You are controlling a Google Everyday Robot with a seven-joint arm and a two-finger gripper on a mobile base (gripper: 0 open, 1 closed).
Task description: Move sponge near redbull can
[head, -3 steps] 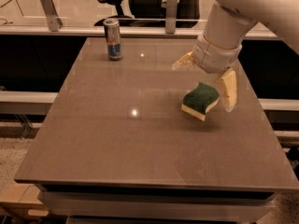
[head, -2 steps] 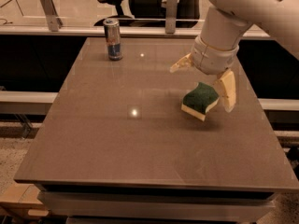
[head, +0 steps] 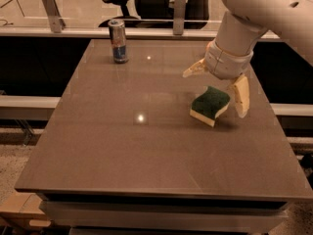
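The sponge (head: 210,105), dark green on top with a pale yellow base, lies on the brown table (head: 122,151) right of centre. My gripper (head: 218,83) hangs just above and behind it, open. One fingertip (head: 241,97) is beside the sponge's right edge. The other (head: 194,70) sticks out to the left, apart from the sponge. The redbull can (head: 118,41) stands upright at the far left of the table, well away from the sponge and gripper.
A glass partition with metal posts (head: 178,11) runs behind the table's far edge, and an office chair (head: 120,4) stands beyond it. The table's right edge lies close to my arm (head: 254,18). A cardboard box (head: 14,209) sits on the floor at lower left.
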